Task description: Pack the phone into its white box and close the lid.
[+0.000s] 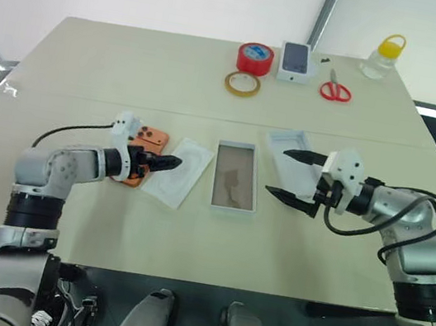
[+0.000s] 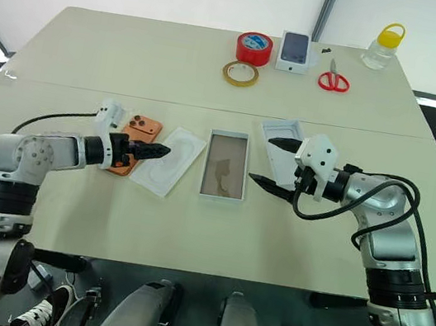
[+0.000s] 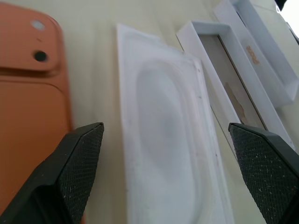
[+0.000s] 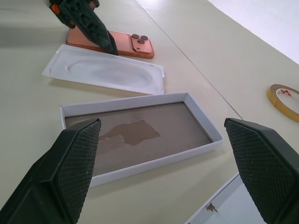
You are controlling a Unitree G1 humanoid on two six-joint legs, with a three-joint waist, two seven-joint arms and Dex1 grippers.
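One orange phone [image 1: 142, 155], flat with round corners, lies centre-left; one thin white insert [image 1: 178, 171], one brown-floored white box [image 1: 236, 176] and one white lid [image 1: 292, 160] follow rightward. Left gripper [image 1: 164, 162] and right gripper [image 1: 298, 176]: fingers spread, empty.

The phone [image 1: 144, 144] lies flat, orange back up, its lenses at the far corner, directly under the left gripper [image 1: 170, 162], whose spread fingers reach past it. The white box [image 1: 236, 176] sits open, brownish stained floor showing, between both grippers and just off the right gripper's [image 1: 298, 176] fingertips. The lid [image 1: 293, 162] rests interior-up beneath the right gripper.
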